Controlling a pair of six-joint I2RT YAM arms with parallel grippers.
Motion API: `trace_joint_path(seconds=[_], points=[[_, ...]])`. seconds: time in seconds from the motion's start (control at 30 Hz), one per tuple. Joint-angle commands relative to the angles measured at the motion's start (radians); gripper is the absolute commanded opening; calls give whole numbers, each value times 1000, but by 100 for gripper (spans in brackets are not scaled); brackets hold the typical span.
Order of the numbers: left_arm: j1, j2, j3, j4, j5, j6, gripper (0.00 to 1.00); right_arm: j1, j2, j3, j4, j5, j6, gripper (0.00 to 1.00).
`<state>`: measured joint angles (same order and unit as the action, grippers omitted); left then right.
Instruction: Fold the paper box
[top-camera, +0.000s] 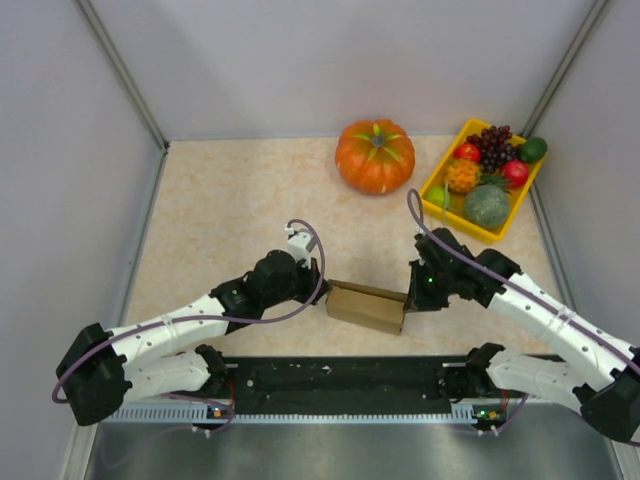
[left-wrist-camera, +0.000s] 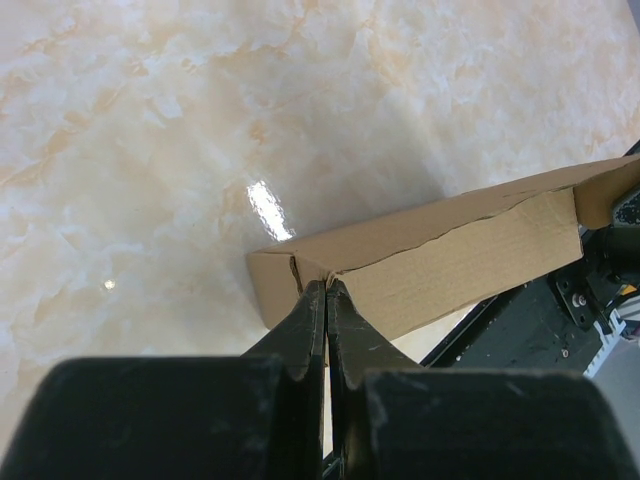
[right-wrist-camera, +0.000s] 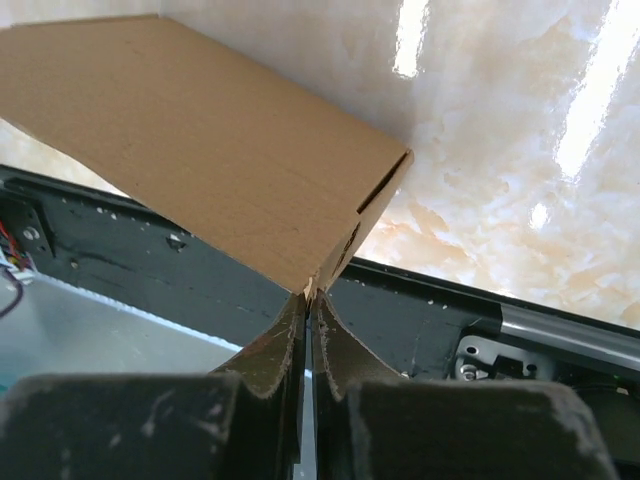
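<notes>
One paper box, plain brown cardboard, sits at the near middle of the table, just beyond the black base rail, between two arms. The left gripper is clenched on a thin cardboard edge at the box's left end. The right gripper pinches a corner at its right end. Both arms reach inward with bent elbows, wrists facing each other. Whether the box touches the table or hangs just above it is hard to tell. At the far middle is one pumpkin and at the far right one yellow tray of assorted fruit.
</notes>
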<state>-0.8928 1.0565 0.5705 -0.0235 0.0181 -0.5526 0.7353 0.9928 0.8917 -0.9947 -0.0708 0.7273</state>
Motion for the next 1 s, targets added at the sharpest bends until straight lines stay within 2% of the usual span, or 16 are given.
trace_joint_path(seconds=[0.0,0.13,0.53,0.7,0.83,0.97], points=[[-17,5,8,-36,31,-13,0,-40,-9,15,96,-66,49,0],[-20,7,11,-35,32,-13,0,-68,-16,-10,139,-101,64,0],[-28,13,-1,-23,29,-26,0,-66,-57,-116,91,22,-86,0],[-41,23,-12,-10,11,-41,0,-62,-66,-145,122,16,-56,0],[-60,51,-44,8,-9,-50,0,-42,-109,-227,246,-29,1,0],[-86,63,-66,16,-64,-69,0,-43,-161,-214,243,-14,-9,0]])
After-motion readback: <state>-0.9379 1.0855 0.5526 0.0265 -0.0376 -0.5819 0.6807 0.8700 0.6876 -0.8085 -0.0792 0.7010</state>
